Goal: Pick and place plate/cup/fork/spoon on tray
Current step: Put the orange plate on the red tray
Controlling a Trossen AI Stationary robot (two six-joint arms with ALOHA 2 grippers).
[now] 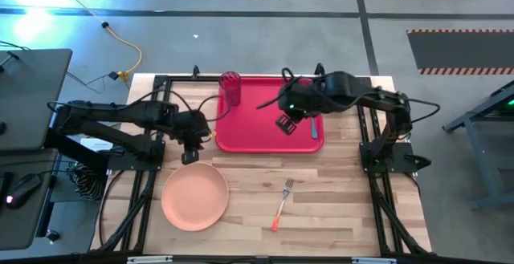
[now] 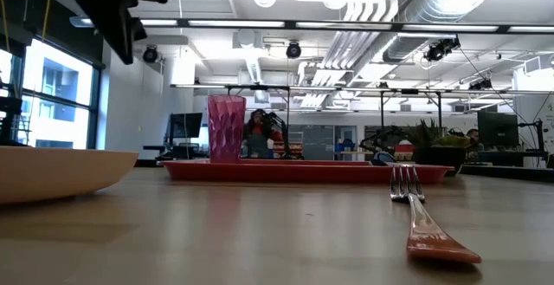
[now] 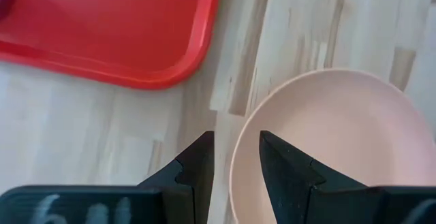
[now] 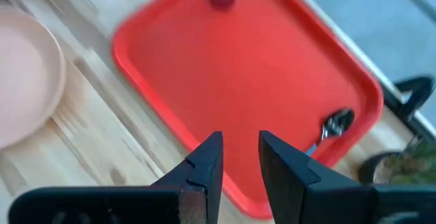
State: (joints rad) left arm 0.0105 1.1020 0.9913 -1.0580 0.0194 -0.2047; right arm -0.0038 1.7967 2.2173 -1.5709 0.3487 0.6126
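Note:
The red tray [image 1: 265, 132] lies at the table's far middle. The dark-pink cup [image 1: 230, 87] stands upright on the tray's far left corner. The spoon [image 4: 332, 126] lies on the tray near its right end. The salmon-pink plate [image 1: 195, 197] rests on the table near the front left. The fork [image 1: 281, 204] lies on the table to the plate's right, tines toward the tray. My left gripper [image 3: 235, 163] is open and empty, up above the plate's far rim. My right gripper [image 4: 238, 163] is open and empty above the tray's middle.
A small potted plant [image 4: 402, 166] stands beyond the tray's right end. Bare wood [image 1: 337, 184] lies between the tray and the table's front edge, right of the fork. A person [image 2: 260, 129] shows far off in the room behind.

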